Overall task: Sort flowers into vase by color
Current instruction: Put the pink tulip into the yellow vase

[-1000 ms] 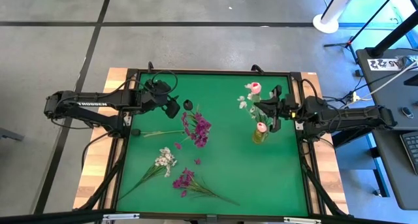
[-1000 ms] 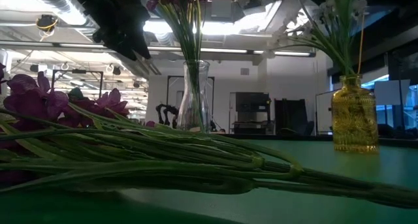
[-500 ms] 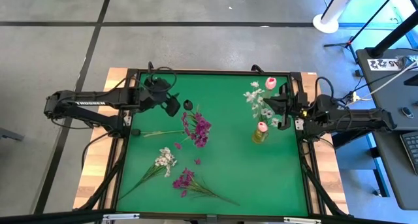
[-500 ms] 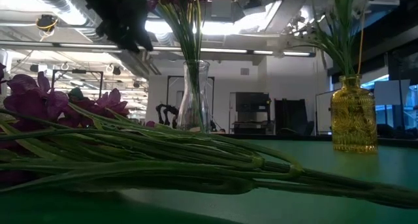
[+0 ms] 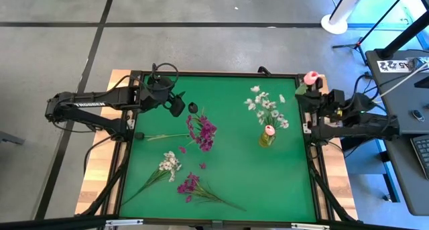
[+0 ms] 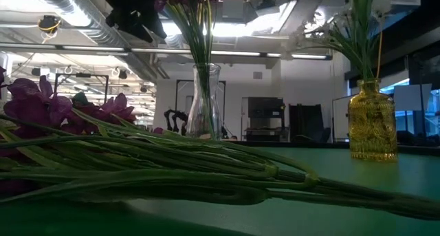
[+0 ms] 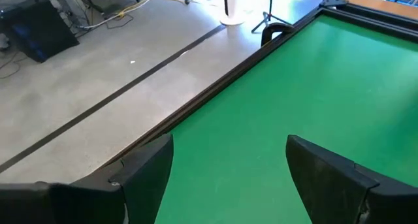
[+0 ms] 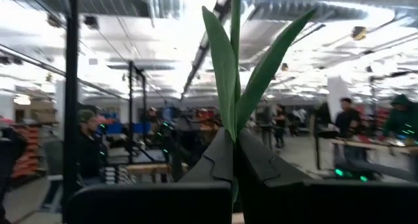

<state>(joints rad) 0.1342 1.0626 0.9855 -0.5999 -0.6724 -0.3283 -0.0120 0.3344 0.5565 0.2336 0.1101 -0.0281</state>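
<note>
A pink tulip is in my right gripper, which is shut on its stem over the table's far right corner. The yellow vase holds white blossoms and another pink bud. In the low view the yellow vase and a clear glass vase with magenta flowers both stand upright. Those magenta flowers also show from above. A white spray and a magenta spray lie flat on the green mat. My left gripper is open above the mat's far left part. My right gripper pinches the tulip's green stem between its two fingers, just below the two long leaves. The fingers reach in level, across the stem. The tulip is lifted clear and stands upright, bud on top. The fingers hide the stem's lower part.
A thin stem lies on the mat left of the magenta flowers, and a small dark object sits near my left gripper. The table has a raised black rim. People stand in the room beyond.
My right gripper, shut on the tulip, has moved from above the yellow vase toward the table's far right corner, carrying the tulip clear of the vase. The white blossoms shifted as it left and now stand in the vase. My left gripper has risen slightly.
</note>
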